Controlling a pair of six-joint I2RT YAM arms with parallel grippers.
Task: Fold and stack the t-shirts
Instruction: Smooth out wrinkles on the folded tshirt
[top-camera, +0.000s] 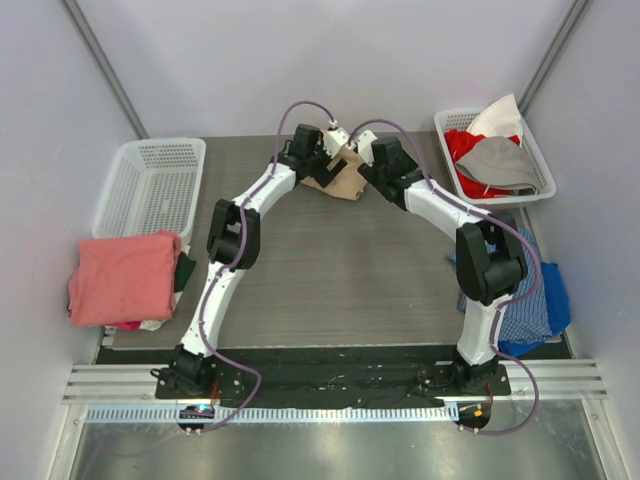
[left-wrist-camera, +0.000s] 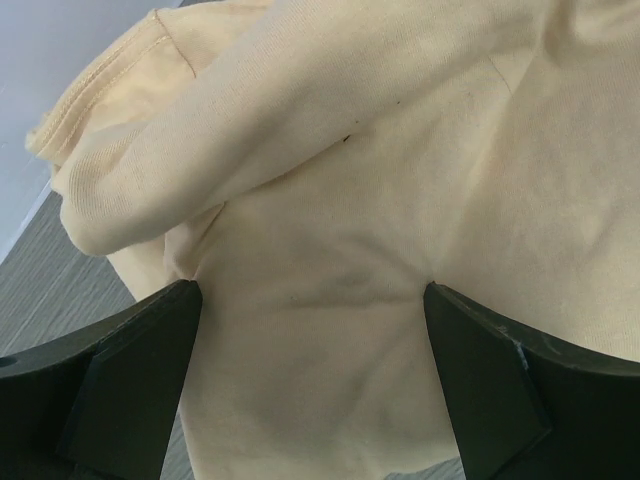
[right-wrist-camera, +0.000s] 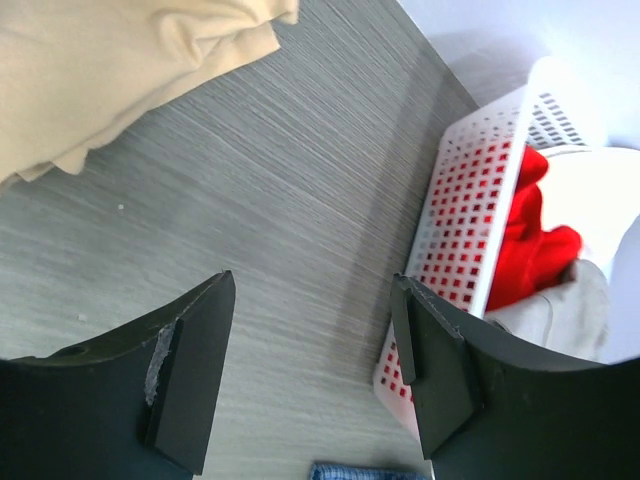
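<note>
The tan t-shirt (top-camera: 340, 180) lies bunched at the far middle of the table, between the two arm ends. My left gripper (left-wrist-camera: 310, 292) is open wide, and the tan t-shirt (left-wrist-camera: 330, 200) fills the space between its fingers (left-wrist-camera: 140, 370) and hangs in folds in front of them. My right gripper (right-wrist-camera: 313, 283) is open over bare table with nothing between its jaws; the tan t-shirt (right-wrist-camera: 120, 70) lies off to its upper left. A salmon-pink t-shirt (top-camera: 125, 277) lies folded on a small pile at the table's left edge.
An empty white basket (top-camera: 150, 185) stands at the back left. A second white basket (top-camera: 540, 160), (right-wrist-camera: 470, 210) at the back right holds red (right-wrist-camera: 525, 230), white and grey clothes. A blue checked cloth (top-camera: 535, 300) hangs at the right edge.
</note>
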